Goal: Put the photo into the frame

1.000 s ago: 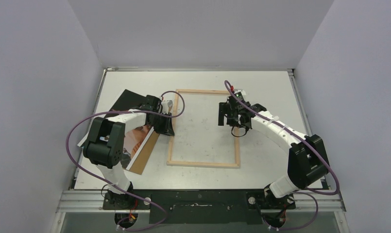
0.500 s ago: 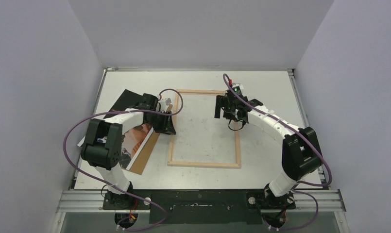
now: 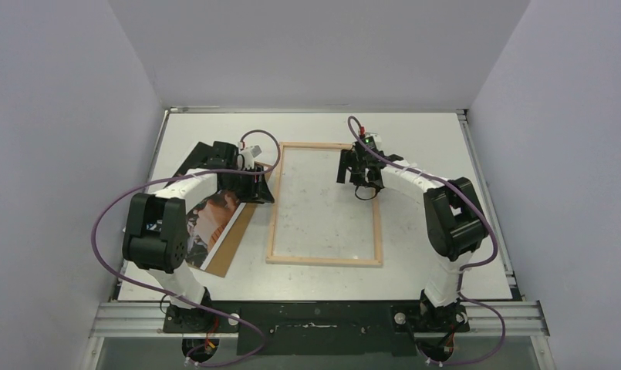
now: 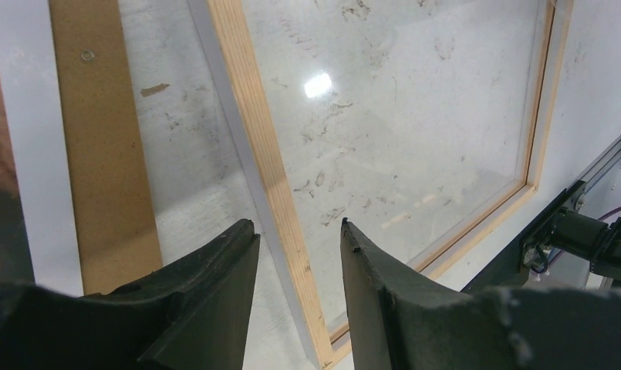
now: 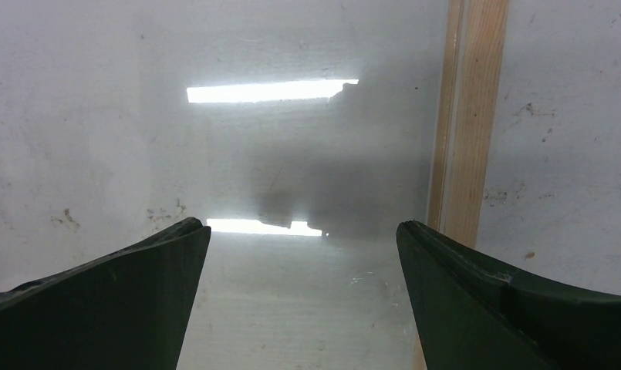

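Frame (image 3: 274,208) flat at counter (image 3: 430,139) centre. Photo (image 3: 214,220) left of frame, face up on brown panel (image 3: 234,243). Left pincer (image 4: 295,231) parted, empty — over frame's left slat. Right pincer (image 5: 303,227) spread wide, empty — beside right slat.

Counter (image 3: 322,127): white, scuffed and smudged. I see pale grey walls (image 3: 315,54) closing it in at 9, 12 and 3 o'clock. Brown fibreboard backing panel (image 3: 231,248) lies flat at about 8 o'clock; only its long edge and near corner show. A dark flat sheet (image 3: 200,156) sits at 10 o'clock. An aluminium rail (image 3: 129,317) runs along 6 o'clock.
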### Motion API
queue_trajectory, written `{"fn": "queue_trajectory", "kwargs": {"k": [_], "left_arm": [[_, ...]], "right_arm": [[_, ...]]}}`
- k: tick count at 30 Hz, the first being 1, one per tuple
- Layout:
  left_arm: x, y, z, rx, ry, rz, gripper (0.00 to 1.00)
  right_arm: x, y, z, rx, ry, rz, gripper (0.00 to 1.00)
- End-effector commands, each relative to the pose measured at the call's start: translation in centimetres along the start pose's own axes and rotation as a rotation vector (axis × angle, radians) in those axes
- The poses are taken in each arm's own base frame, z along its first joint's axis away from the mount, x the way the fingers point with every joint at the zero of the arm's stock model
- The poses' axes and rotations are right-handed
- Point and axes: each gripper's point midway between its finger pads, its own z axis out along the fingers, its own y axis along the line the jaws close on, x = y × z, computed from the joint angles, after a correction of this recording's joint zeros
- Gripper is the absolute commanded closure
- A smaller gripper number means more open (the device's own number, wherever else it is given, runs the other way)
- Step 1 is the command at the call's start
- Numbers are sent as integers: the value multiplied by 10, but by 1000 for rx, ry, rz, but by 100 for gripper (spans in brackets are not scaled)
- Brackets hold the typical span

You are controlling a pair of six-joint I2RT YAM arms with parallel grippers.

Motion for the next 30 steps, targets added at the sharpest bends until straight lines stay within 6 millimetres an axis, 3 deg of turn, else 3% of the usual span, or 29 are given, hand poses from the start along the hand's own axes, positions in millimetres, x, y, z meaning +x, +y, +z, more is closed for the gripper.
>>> {"fn": "queue_trajectory", "kwargs": {"k": [1, 13, 24, 30], "left_arm": [[-15, 0, -12, 11, -38, 20, 58], [-18, 6, -25, -18, -48, 55, 58], [-18, 6, -26, -23, -51, 61, 58], [-30, 7, -40, -25, -71, 59, 57]], "right_arm": [[-24, 5, 1, -22, -72, 32, 3], [-3, -15, 13, -6, -13, 57, 3], [2, -13, 10, -25, 12, 46, 4], [7, -19, 13, 4, 36, 34, 4]]}}
